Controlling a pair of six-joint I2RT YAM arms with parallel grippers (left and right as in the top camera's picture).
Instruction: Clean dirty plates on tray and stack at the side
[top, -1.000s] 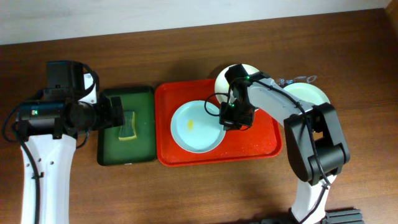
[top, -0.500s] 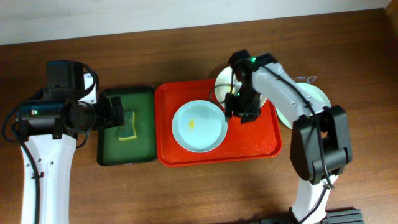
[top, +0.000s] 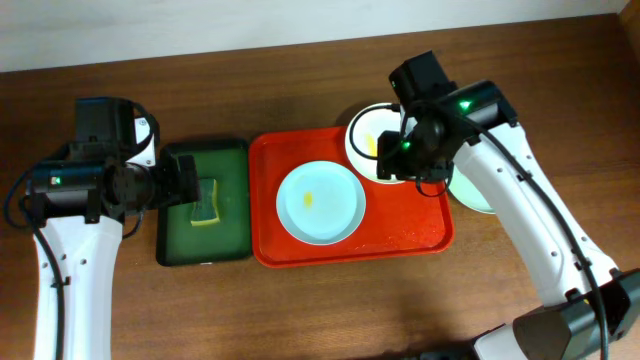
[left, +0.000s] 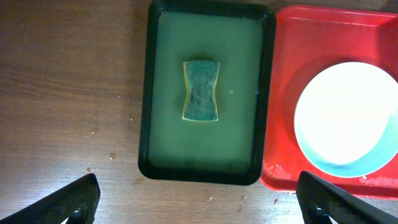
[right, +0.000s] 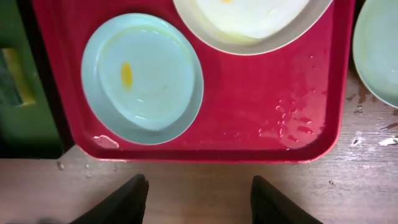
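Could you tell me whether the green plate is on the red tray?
Off it: the green plate lies on the table beside the tray.

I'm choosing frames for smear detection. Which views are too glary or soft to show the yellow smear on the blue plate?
Right wrist: evenly lit, the blue plate and its smear crisp. Left wrist: that plate is blown out to white, smear lost, though the sponge stays sharp. Overhead: even light, no glare, smear small but visible.

overhead: straight down | wrists: downward, closer | shared: tray (top: 400, 220)
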